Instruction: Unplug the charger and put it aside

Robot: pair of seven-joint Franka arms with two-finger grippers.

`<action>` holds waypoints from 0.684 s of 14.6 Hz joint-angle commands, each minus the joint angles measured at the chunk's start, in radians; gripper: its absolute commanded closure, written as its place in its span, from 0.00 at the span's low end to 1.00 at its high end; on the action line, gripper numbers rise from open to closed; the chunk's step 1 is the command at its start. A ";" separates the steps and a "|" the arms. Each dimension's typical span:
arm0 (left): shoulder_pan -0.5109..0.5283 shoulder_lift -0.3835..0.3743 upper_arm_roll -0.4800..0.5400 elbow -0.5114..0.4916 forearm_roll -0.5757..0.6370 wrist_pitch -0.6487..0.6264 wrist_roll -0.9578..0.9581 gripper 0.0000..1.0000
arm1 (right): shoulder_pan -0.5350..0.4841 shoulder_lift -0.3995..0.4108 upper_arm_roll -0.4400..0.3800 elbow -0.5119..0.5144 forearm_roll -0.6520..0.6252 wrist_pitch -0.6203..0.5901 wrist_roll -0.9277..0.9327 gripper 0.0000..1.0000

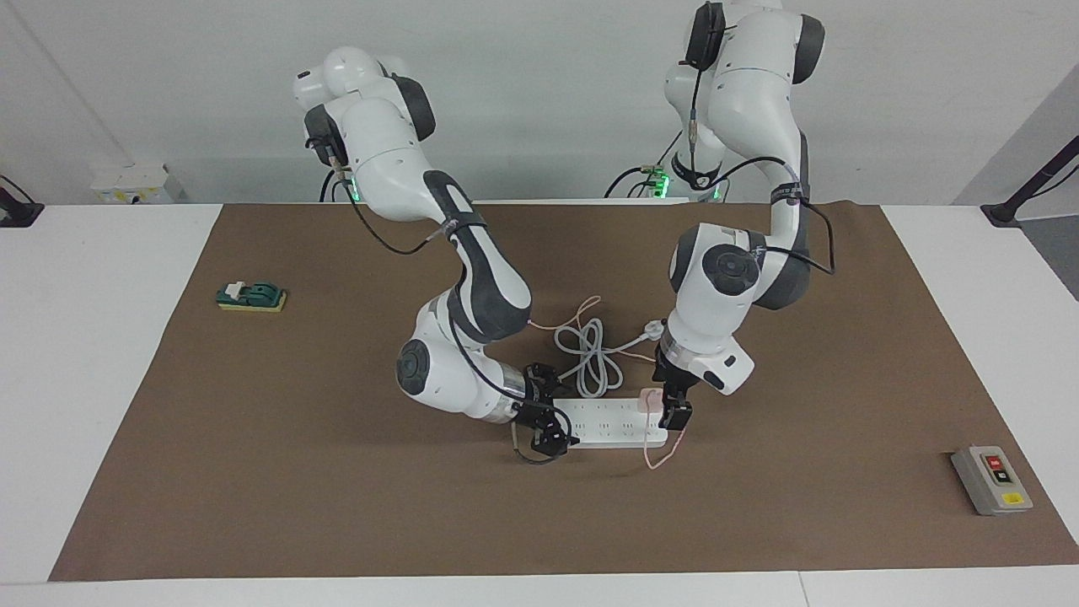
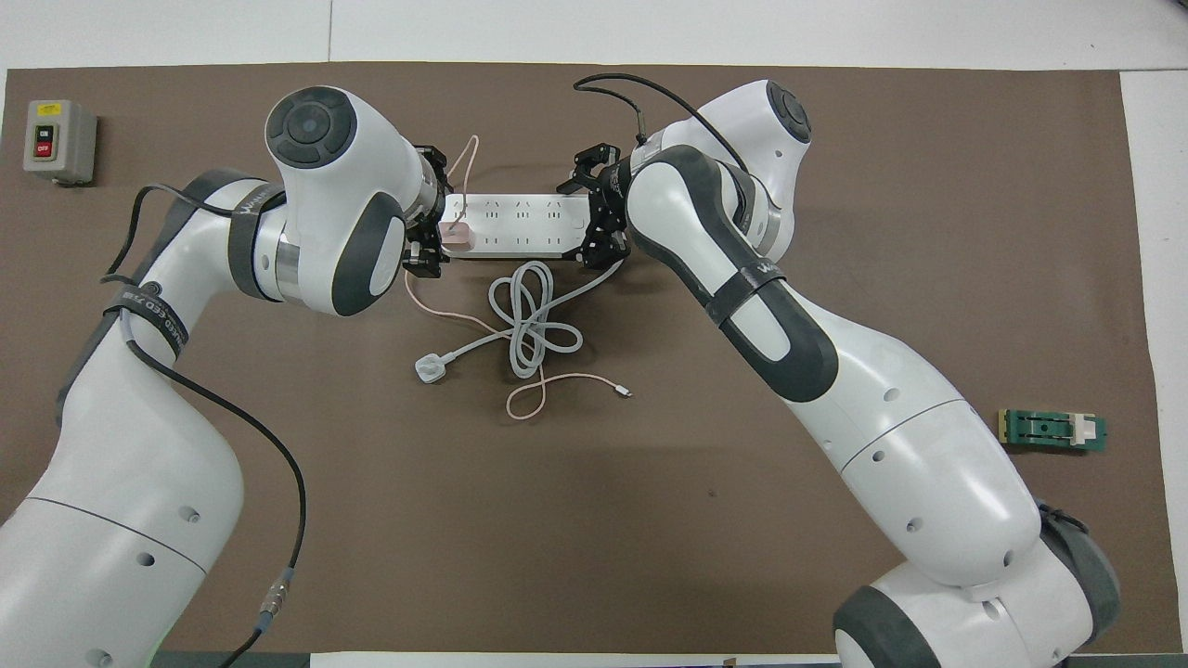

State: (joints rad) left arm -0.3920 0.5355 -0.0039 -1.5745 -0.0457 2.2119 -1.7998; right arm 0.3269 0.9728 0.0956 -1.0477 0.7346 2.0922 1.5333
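Note:
The pale-pink charger [image 1: 647, 397] sits plugged into the white power strip [image 1: 607, 423], at the strip's end toward the left arm. Its thin pink cable [image 1: 666, 455] loops off the strip. In the overhead view the charger [image 2: 457, 237] shows on the strip [image 2: 520, 223]. My left gripper [image 1: 676, 415] is low beside the charger, open, and I cannot tell if it touches it. It also shows in the overhead view [image 2: 434, 223]. My right gripper [image 1: 546, 417] is open and straddles the strip's other end; it shows in the overhead view too [image 2: 594, 211].
The strip's thick white cord is coiled nearer to the robots and ends in a round white plug [image 1: 654, 330]. A grey switch box [image 1: 991, 480] lies toward the left arm's end of the table. A green block [image 1: 251, 297] lies toward the right arm's end.

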 commanded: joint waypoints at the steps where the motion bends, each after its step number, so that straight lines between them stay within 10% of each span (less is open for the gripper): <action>1: -0.024 -0.011 0.013 -0.039 0.020 0.035 -0.026 0.29 | 0.004 0.055 -0.010 0.080 0.008 -0.017 -0.030 0.00; 2: -0.028 -0.011 0.013 -0.039 0.021 0.037 -0.026 0.51 | 0.015 0.057 -0.011 0.083 0.006 0.005 -0.044 0.00; 7: -0.028 -0.011 0.016 -0.036 0.029 0.032 -0.024 1.00 | 0.037 0.053 -0.010 0.071 0.006 0.017 -0.048 0.00; 10: -0.028 -0.011 0.015 -0.033 0.041 0.029 -0.024 1.00 | 0.031 0.060 -0.011 0.058 -0.006 0.031 -0.113 0.00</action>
State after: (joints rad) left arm -0.4103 0.5348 -0.0025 -1.5938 -0.0325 2.2244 -1.8073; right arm 0.3612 1.0069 0.0892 -1.0113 0.7330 2.1194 1.4697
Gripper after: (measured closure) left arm 0.714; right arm 0.000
